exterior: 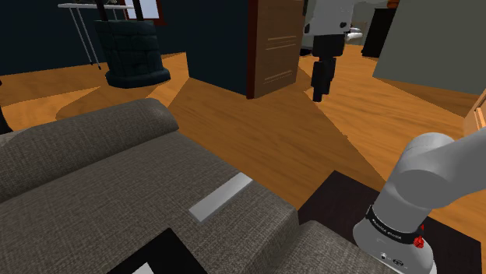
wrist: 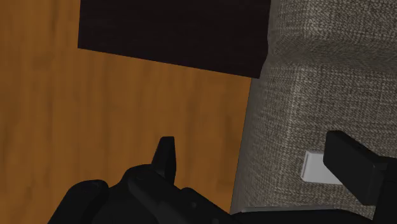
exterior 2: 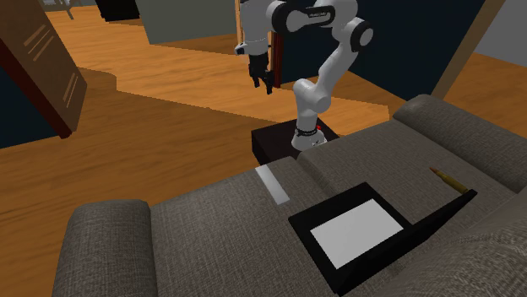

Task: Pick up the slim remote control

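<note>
The slim remote control point(exterior: 222, 197) is a flat pale grey bar lying on the grey sofa seat point(exterior: 117, 179), near its front edge. In the second exterior view the remote point(exterior 2: 272, 184) lies between the black stand and a black tray. My gripper point(exterior: 321, 82) hangs high over the wooden floor, close to the sofa, fingers pointing down. It appears in the second exterior view point(exterior 2: 262, 78) beside the arm. In the wrist view the gripper point(wrist: 254, 159) is open and holds nothing. One finger point(wrist: 350, 159) partly covers the remote point(wrist: 312, 167).
A black tray-like thing with a white panel point(exterior 2: 355, 232) lies on the sofa next to the remote. A thin brass-coloured stick point(exterior 2: 448, 179) rests further along. The black stand point(exterior 2: 277, 142) abuts the sofa. A dark padded stool point(exterior: 132, 50) and a wooden panel point(exterior: 274, 43) stand across the floor.
</note>
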Motion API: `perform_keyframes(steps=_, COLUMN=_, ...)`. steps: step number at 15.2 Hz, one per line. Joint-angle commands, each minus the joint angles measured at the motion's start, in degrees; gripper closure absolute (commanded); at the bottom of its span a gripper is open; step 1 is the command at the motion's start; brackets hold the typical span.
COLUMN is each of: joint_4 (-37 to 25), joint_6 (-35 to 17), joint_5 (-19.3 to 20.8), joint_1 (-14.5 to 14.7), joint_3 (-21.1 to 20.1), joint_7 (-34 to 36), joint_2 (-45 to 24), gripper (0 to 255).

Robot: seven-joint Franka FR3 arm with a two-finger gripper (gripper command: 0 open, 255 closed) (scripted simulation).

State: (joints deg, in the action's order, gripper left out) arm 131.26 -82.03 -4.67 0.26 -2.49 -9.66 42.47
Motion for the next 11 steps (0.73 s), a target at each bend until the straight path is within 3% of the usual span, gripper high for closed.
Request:
perform_keyframes(steps=1, joint_4=0.00, joint_6=0.00, joint_5=0.00, joint_1=0.00, joint_3=0.00, joint_7=0.00, joint_2=0.00, gripper=0)
perform_keyframes(steps=11, joint_4=2.15, joint_6=-16.79, joint_5=-1.35, joint_1=8.07, joint_3=-4.37, joint_7=-12.37, joint_2=-12.66, gripper=0)
